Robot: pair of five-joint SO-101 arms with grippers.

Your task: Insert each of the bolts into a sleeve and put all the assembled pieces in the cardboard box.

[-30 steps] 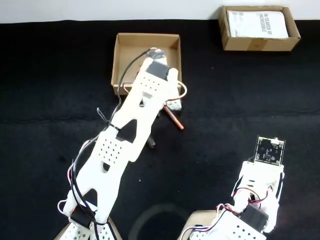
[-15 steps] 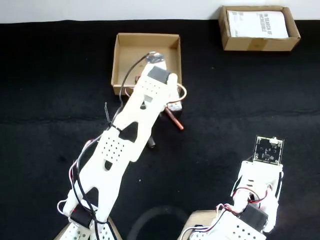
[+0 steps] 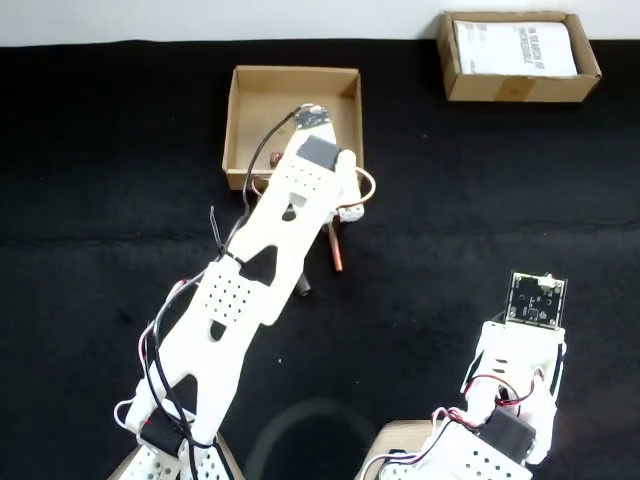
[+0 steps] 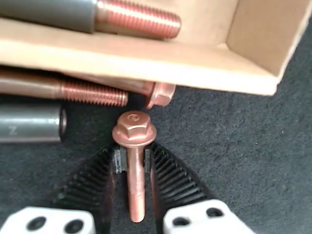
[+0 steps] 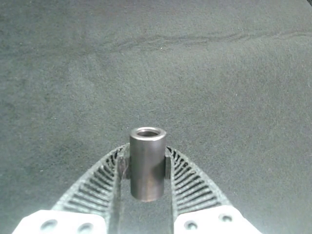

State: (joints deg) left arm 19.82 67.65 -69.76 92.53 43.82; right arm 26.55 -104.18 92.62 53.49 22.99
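Note:
My left gripper [image 4: 132, 159] is shut on a copper bolt [image 4: 134, 130] just below its flanged head, close outside the front wall of the cardboard box [image 4: 146, 61]. In the high view this bolt [image 3: 336, 250] hangs beside the left arm, just in front of the box [image 3: 232, 120]. A sleeved bolt [image 4: 131, 18] lies inside the box. On the mat against the box wall lie another threaded bolt [image 4: 92, 92] and a grey sleeve [image 4: 29, 126]. My right gripper [image 5: 145, 161] is shut on an upright grey sleeve [image 5: 147, 146] above bare mat.
A second cardboard box [image 3: 450, 70] with a printed sheet inside stands at the back right. A small dark piece [image 3: 303, 287] lies on the black mat beside the left arm. The right arm [image 3: 520, 350] stays at the front right, with open mat between the arms.
The bolt in my left gripper has swung from slanting toward the right to pointing almost straight at the table's front. The right arm has not moved.

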